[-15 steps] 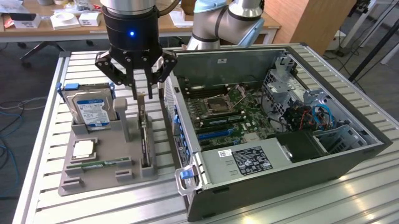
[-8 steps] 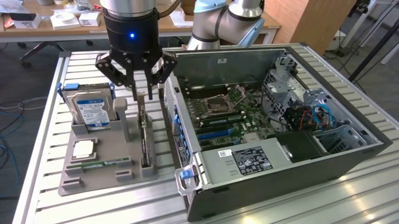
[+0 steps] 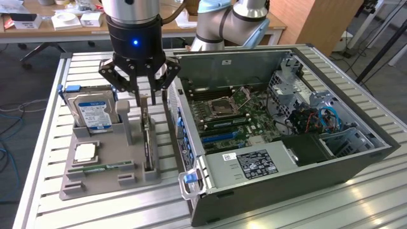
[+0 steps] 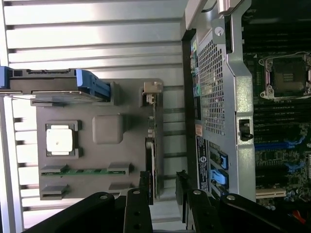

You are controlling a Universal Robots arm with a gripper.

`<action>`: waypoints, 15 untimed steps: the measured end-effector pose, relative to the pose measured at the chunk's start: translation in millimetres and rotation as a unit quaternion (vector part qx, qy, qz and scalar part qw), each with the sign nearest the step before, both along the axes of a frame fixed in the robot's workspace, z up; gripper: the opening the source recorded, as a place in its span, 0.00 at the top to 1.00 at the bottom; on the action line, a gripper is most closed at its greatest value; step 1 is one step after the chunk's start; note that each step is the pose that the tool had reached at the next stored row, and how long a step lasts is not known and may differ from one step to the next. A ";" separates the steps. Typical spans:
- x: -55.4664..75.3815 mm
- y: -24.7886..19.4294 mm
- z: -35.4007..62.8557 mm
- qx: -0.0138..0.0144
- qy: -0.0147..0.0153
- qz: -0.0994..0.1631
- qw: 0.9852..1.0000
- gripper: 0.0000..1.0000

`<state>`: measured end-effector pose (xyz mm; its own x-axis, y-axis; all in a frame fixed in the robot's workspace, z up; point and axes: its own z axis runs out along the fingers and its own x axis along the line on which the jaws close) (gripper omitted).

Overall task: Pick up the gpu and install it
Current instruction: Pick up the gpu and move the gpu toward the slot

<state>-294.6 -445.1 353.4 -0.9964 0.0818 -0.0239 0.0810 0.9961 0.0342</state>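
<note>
The gripper (image 3: 151,100) hangs over the far end of the grey holder tray (image 3: 102,186) with its fingers (image 4: 144,180) spread, holding nothing. The gpu (image 3: 148,148) stands on edge in the tray's slot on the exterior view's right, just beside the open computer case (image 3: 286,191), and the far end of the card sits between the parted fingers; whether either one touches it cannot be told. On the exterior view's left of the tray stand the hard drive (image 3: 92,112), the CPU (image 3: 85,152) and the memory stick (image 3: 102,167).
</note>
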 end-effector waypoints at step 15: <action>0.0 0.0 -20.0 0.000 0.000 0.000 1.000 0.64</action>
